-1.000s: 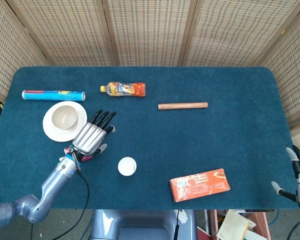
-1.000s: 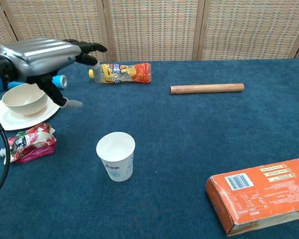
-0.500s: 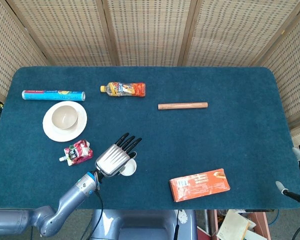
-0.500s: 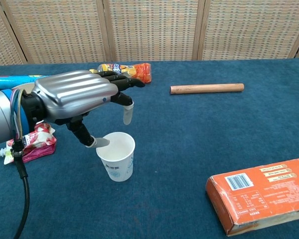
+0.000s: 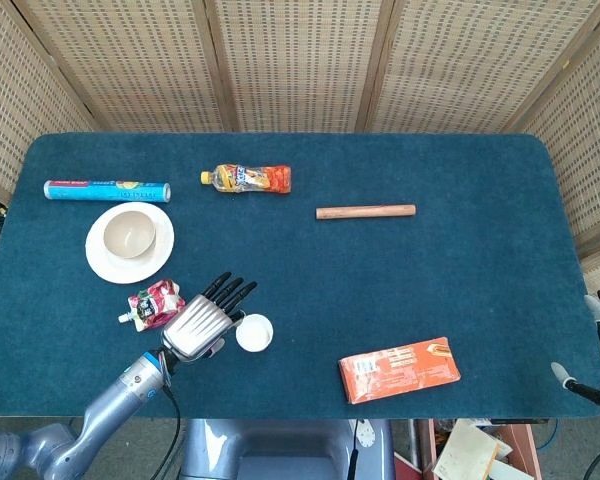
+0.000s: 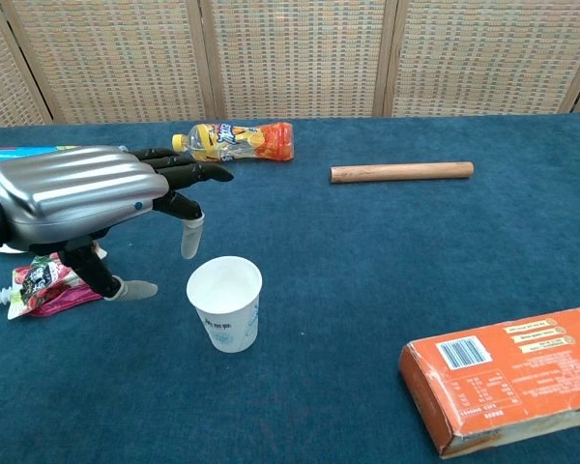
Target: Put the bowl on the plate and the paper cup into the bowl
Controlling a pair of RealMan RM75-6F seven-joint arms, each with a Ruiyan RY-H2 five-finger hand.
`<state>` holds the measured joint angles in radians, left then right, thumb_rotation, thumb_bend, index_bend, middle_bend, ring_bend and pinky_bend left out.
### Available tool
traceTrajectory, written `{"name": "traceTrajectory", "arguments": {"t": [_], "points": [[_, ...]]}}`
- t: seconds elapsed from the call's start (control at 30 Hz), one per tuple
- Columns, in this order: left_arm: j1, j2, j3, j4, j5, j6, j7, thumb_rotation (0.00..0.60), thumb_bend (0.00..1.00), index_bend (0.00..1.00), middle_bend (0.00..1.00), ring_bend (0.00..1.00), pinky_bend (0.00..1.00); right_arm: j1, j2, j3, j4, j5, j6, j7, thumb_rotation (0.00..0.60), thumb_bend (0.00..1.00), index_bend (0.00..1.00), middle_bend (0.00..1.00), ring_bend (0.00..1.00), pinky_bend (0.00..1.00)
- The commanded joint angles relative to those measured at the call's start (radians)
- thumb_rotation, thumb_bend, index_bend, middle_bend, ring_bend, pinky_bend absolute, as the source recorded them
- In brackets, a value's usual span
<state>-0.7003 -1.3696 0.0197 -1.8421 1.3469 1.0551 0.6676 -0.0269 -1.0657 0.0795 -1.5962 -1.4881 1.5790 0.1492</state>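
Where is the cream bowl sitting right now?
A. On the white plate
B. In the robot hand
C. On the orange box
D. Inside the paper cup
A. The head view shows the cream bowl resting on the white plate near the table's left edge, while the left robot hand hovers empty beside the paper cup, well apart from the bowl.

Ribbed silver shell on left hand (image 6: 72, 198), black fingers (image 6: 188, 174) tipped pale grey; blue-ringed wrist, metallic grey forearm, black cable trailing behind.
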Motion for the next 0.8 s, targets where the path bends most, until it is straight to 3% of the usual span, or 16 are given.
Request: {"name": "traceTrajectory", "arguments": {"t": [0.03,0.47,0.8], "points": [[0.005,-0.007,0.007,0.01,0.01,-0.003,-0.006,0.6,0.27,0.44,0.0,0.0,0.0,0.0,0.0,0.0,-0.001,0.001,0.0,-0.001,0.6,0.17,0.0,0.0,0.0,0.0],[-0.012,-0.127,-0.006,0.104,-0.023,-0.05,0.048,0.6,0.27,0.46,0.0,0.0,0.0,-0.005,0.004,0.002,0.001,0.003,0.003,0.014,0.6,0.17,0.0,0.0,0.0,0.0],[-0.005,-0.187,-0.018,0.164,-0.022,-0.03,0.041,0.6,0.31,0.63,0.0,0.0,0.0,-0.008,0.007,0.001,0.001,-0.004,0.01,0.021,0.6,0.17,0.0,0.0,0.0,0.0]]}}
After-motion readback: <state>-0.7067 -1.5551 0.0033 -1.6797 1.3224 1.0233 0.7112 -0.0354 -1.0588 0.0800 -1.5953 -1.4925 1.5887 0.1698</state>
